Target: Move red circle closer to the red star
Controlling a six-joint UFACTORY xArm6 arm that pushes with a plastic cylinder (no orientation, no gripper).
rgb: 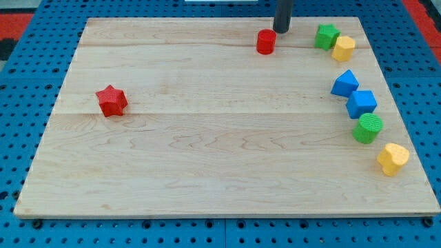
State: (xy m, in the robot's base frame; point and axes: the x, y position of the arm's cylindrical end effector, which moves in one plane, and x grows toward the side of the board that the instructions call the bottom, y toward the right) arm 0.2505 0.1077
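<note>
Red circle sits just left of my tip, star far off to the lower left.

Nearest, the red star (111, 101) at the board's left; farther, the red circle (266, 42) near the top edge; my tip (281, 30) just beyond it, upper right — well placed to push. No jaws: a bare rod.

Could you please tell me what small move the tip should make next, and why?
Probably a short push toward the view's lower left. My tip sits just up and right of the red circle, and the red star lies far off toward the lower left, so the tip is already behind the circle.
</note>
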